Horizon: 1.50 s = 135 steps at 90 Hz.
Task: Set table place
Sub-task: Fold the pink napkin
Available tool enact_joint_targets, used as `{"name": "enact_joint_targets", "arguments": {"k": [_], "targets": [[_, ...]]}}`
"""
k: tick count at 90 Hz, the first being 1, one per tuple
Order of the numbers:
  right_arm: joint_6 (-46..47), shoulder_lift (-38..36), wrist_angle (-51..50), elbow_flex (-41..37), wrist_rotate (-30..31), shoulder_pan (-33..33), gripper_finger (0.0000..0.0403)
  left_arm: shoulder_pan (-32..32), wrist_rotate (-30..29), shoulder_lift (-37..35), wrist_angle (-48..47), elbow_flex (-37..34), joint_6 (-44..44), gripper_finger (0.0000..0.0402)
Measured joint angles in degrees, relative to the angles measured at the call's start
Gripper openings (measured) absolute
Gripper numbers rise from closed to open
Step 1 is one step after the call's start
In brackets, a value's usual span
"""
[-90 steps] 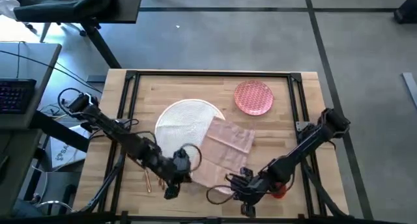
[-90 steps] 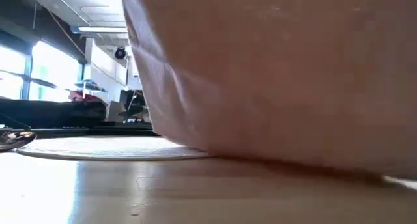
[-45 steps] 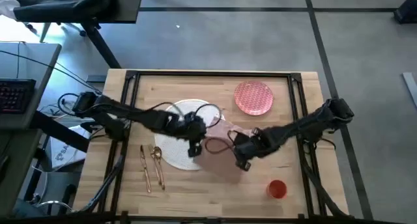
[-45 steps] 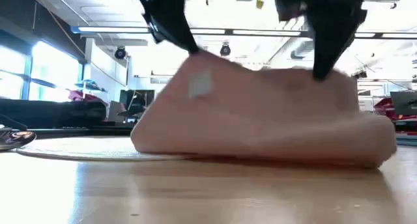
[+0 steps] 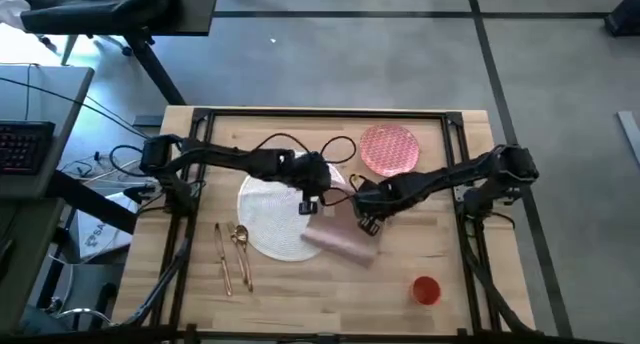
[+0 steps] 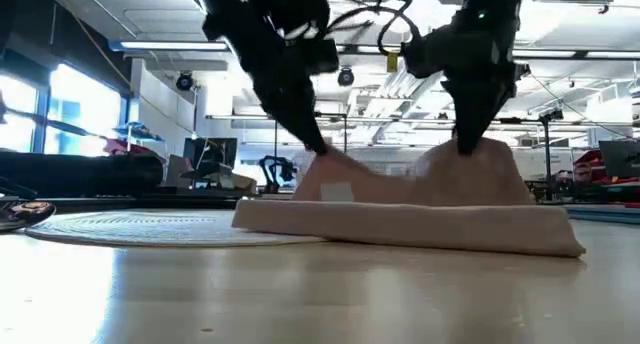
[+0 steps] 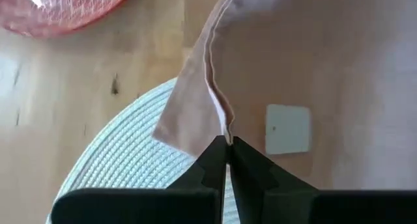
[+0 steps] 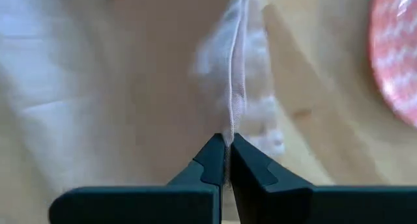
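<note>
My left gripper (image 7: 228, 144) and right gripper (image 8: 229, 142) each pinch the napkin (image 5: 342, 236); its far edge is hidden beneath my arms.

**Around the worktop**

A grey desk (image 5: 40, 134) with a dark keyboard (image 5: 22, 146) stands at the left. A dark chair (image 5: 110, 9) sits at far left on the grey floor (image 5: 400, 54), which dark lines cross.

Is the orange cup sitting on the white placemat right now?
No. In the high view the orange cup stands alone on the bare table, well apart from the white placemat.
</note>
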Motion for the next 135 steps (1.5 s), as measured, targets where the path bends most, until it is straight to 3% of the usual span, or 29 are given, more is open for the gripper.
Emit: {"name": "enact_joint_targets", "arguments": {"k": [13,29,45,66,107,121,135], "targets": [[-2.52,0.0,2.3,-3.08,0.05,-1.77,0.0,1.4,2.66,1.28,1.25,0.0,1.59,0.0],[-1.3,0.02,4.79,-9.02,-6.67,-2.53,0.0,2.06,3.37,1.5,3.57,-0.04,2.35,0.0],[-2.02,0.02,3.15,-7.48,-10.18,-2.5,0.0,2.0,4.84,1.54,3.62,-0.04,1.58,0.0],[-3.49,0.0,1.7,-4.36,-5.68,-4.03,0.0,2.4,4.31,1.54,3.57,-0.04,-2.13,0.0],[-3.38,0.07,6.79,-11.74,-4.33,-7.17,0.0002,3.6,1.22,5.75,4.52,-0.04,-2.17,0.0],[-3.03,0.05,9.15,-11.68,-0.85,-7.25,0.0027,3.64,-0.65,5.78,4.43,-0.04,-2.17,0.0001],[0.08,0.04,8.28,-11.61,-1.03,-7.84,0.0086,4.34,-1.69,5.48,3.63,-0.04,-2.1,0.002]]}}
